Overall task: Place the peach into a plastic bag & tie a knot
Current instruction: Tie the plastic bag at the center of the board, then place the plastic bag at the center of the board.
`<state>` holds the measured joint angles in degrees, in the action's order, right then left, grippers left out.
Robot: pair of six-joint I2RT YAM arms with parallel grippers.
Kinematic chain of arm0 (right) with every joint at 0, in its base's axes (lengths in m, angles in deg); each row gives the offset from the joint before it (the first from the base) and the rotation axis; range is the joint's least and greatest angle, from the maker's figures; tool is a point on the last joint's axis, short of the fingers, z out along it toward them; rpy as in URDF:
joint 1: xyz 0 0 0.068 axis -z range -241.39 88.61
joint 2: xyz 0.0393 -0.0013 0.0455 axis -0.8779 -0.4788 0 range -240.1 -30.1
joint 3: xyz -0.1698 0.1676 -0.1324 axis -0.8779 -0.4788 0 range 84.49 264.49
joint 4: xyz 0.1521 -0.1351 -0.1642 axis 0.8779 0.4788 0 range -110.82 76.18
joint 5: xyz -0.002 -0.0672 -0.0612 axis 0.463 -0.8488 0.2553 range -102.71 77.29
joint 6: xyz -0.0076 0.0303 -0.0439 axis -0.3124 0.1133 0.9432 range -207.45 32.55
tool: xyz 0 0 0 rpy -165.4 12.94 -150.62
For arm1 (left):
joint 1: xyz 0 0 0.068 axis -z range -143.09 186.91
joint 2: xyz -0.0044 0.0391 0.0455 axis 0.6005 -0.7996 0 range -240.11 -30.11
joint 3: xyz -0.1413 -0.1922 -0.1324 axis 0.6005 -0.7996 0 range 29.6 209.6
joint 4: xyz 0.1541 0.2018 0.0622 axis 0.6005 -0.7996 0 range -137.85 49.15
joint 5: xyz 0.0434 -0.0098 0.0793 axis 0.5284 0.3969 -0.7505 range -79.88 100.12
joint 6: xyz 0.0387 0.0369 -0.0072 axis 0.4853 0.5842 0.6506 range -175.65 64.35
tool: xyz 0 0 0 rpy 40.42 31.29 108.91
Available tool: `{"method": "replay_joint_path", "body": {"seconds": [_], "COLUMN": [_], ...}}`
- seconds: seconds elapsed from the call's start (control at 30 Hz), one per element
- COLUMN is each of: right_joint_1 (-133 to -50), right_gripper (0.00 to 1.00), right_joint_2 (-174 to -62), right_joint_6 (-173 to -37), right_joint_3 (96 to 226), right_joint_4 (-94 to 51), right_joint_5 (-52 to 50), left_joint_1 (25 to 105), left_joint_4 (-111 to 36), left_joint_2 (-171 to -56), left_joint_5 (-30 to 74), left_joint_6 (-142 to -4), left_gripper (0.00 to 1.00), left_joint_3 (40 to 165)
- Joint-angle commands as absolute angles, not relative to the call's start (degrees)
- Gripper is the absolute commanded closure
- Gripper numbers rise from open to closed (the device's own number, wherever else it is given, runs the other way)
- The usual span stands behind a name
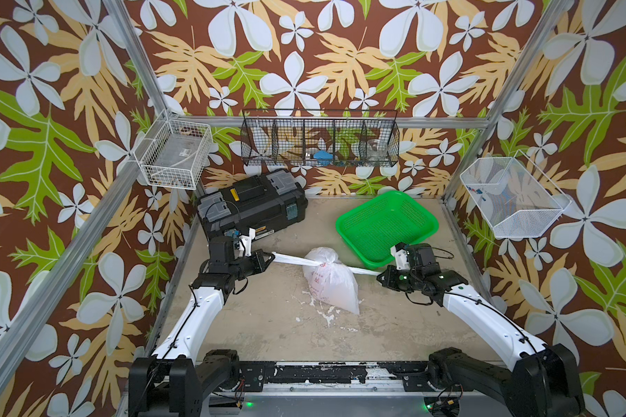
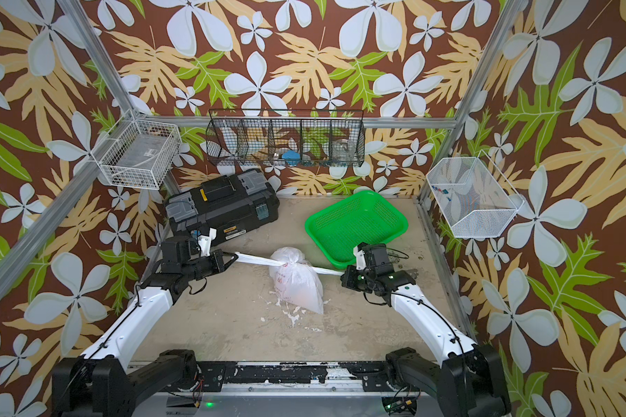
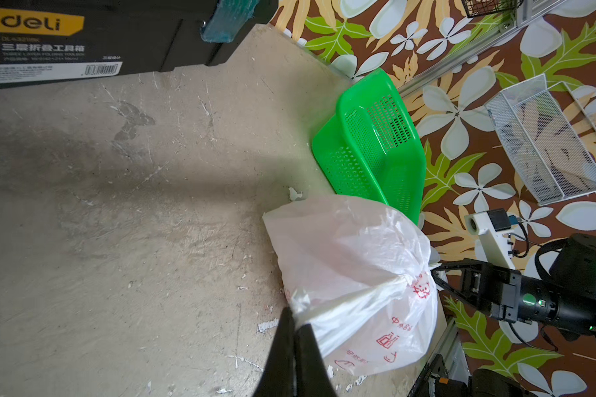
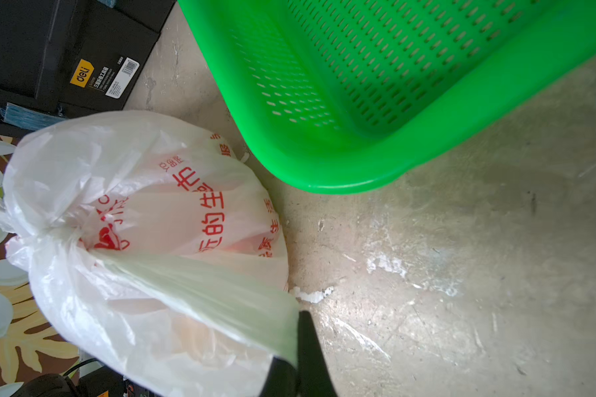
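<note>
Scuffed tabletop (image 1: 253, 325), middle: plastic bag (image 1: 335, 289) lies just beside the green basket (image 1: 387, 224).
Its contents are only a pinkish blur through the film. Long axis runs far-to-near, knot (image 1: 318, 264) near the far end; 2 strap ends (image 1: 290, 259) stretch sideways, left gripper (image 1: 270, 257) and right gripper (image 1: 379, 276) each pinched tight on 1.
</note>
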<state>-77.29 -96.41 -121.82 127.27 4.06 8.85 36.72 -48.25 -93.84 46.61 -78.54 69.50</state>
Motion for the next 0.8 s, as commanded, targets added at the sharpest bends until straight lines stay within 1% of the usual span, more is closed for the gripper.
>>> {"method": "replay_joint_path", "body": {"seconds": [0.0,0.03,0.07,0.1,0.13,0.17,0.2,0.23,0.3,0.33,0.4,0.43,0.47,0.5,0.57,0.63,0.7,0.77], "right_joint_1": [-79.9,-81.7,-82.9,-83.3,-83.3,-83.2,-82.9,-82.4,-79.6,-77.4,-73.0,-70.9,-69.9,-69.7,-69.7,-69.7,-69.7,-69.7], "right_gripper": [1.0,1.0,0.96,0.81,0.64,0.54,0.48,0.43,0.38,0.37,0.37,0.34,0.31,0.29,0.27,0.27,0.27,0.27], "right_joint_2": [-96.9,-97.0,-97.3,-98.0,-98.7,-99.2,-99.4,-99.2,-98.3,-97.7,-97.0,-96.5,-96.1,-95.9,-96.6,-98.7,-100.5,-101.8], "right_joint_6": [-120.8,-120.0,-118.5,-117.9,-117.3,-116.9,-116.2,-115.0,-113.0,-112.8,-114.6,-116.1,-117.2,-117.6,-117.9,-117.5,-116.3,-115.4], "right_joint_3": [131.7,133.8,136.2,138.4,140.7,142.6,144.3,145.9,147.6,147.6,146.4,144.6,142.7,141.0,139.4,140.0,141.1,141.8], "right_joint_4": [10.7,10.0,9.0,9.3,9.2,9.2,9.8,10.2,10.2,9.2,5.8,2.4,-1.6,-5.0,-9.9,-11.5,-11.5,-11.7], "right_joint_5": [-3.6,-2.5,1.6,5.0,9.3,12.1,12.5,12.0,9.4,7.5,3.1,0.0,-3.9,-7.6,-13.0,-15.2,-16.3,-16.8], "left_joint_1": [35.4,35.6,36.0,36.4,36.9,36.9,36.9,36.7,36.0,35.9,35.9,35.9,36.0,36.0,36.8,38.7,40.9,42.5], "left_joint_4": [-42.4,-41.7,-41.2,-41.6,-43.3,-46.0,-48.9,-52.5,-54.8,-56.2,-56.2,-55.0,-54.2,-53.8,-56.6,-59.8,-61.4,-63.0], "left_joint_2": [-94.5,-94.6,-94.7,-94.7,-94.8,-94.9,-94.8,-94.3,-92.7,-92.9,-93.5,-93.9,-94.7,-95.7,-99.4,-100.7,-99.6,-98.4], "left_joint_5": [39.4,41.7,43.3,43.6,42.6,39.9,35.3,27.2,14.1,8.7,3.1,1.9,2.6,4.9,10.9,10.3,2.2,-9.7], "left_joint_6": [-80.3,-81.2,-81.9,-81.7,-80.8,-79.6,-78.4,-76.6,-74.4,-73.5,-73.0,-73.2,-72.9,-71.9,-70.0,-68.2,-63.8,-59.4], "left_gripper": [1.0,0.96,0.86,0.75,0.62,0.52,0.47,0.41,0.29,0.27,0.26,0.2,0.09,0.0,0.0,0.0,0.0,0.0], "left_joint_3": [71.1,71.8,73.1,74.7,76.9,79.2,81.6,83.9,85.4,86.5,87.6,87.9,88.8,89.6,92.7,93.7,92.8,92.9]}}
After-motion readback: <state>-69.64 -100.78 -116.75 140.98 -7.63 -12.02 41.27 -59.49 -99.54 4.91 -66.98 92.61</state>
